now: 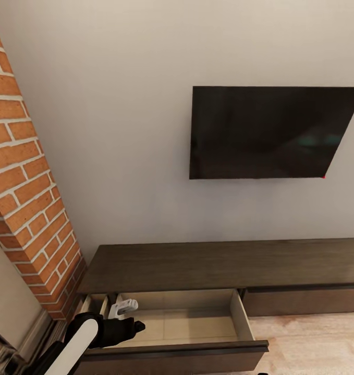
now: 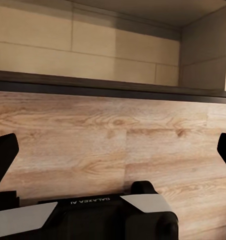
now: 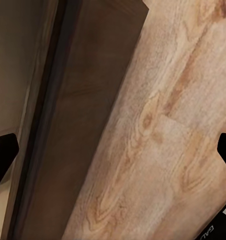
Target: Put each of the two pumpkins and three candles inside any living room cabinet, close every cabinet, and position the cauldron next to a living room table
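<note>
The cabinet [image 1: 218,263] is a long, low dark brown console under the wall. Its left drawer [image 1: 182,317] is pulled out, and nothing lies on the part of its pale beige bottom that I can see. My left gripper [image 1: 123,308] hangs over the floor in front of the drawer. In the left wrist view the left gripper [image 2: 113,150] is open, fingers wide apart, with floor and the drawer's front edge [image 2: 113,90] beyond. My right gripper [image 3: 113,150] is open over the floor beside the cabinet's dark front [image 3: 93,115]. The pumpkins, candles and cauldron are out of view.
A black TV [image 1: 270,133] hangs on the pale wall above the console. A red brick column [image 1: 25,198] stands close at the left, reaching down to the cabinet's left end. Light wood floor [image 1: 312,344] lies to the right of the open drawer.
</note>
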Controlling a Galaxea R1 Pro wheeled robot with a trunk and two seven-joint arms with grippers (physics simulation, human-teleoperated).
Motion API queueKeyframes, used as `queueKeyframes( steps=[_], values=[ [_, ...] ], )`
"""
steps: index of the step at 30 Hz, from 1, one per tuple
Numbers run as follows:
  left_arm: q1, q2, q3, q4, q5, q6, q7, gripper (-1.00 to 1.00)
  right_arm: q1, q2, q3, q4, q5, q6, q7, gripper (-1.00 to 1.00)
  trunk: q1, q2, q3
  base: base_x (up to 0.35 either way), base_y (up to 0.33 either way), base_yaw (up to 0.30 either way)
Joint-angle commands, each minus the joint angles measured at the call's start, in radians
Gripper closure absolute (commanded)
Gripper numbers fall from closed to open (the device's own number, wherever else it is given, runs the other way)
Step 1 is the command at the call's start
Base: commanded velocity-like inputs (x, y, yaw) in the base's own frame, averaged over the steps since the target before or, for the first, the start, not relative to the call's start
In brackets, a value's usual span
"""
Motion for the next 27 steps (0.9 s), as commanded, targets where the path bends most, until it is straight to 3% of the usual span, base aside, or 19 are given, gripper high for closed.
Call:
queueKeyframes(
  steps=[1, 10, 19, 27],
  values=[
    [-0.001, 0.001, -0.002, -0.001, 0.010, 0.000, 0.010, -1.00, -0.001, -0.001, 0.008, 0.000, -0.010, 0.001, 0.003, -1.00, 0.000, -0.001, -0.001, 0.000, 0.000, 0.000],
    [-0.001, 0.001, -0.002, -0.001, 0.010, 0.000, 0.010, -1.00, -0.001, -0.001, 0.008, 0.000, -0.010, -0.001, 0.003, -1.00, 0.000, -0.001, -0.001, 0.000, -0.166, -0.020],
    [-0.001, 0.001, -0.002, -0.002, -0.004, 0.000, 0.011, -1.00, -0.001, -0.001, 0.008, 0.000, -0.010, -0.001, 0.003, -1.00, 0.000, -0.001, -0.001, 0.000, -0.292, -0.245],
    [-0.001, 0.001, -0.001, -0.002, -0.015, 0.000, 0.011, -1.00, -0.001, -0.001, 0.008, 0.000, -0.010, -0.001, 0.004, -1.00, 0.000, -0.001, -0.001, 0.000, -0.063, -0.274]
  ],
)
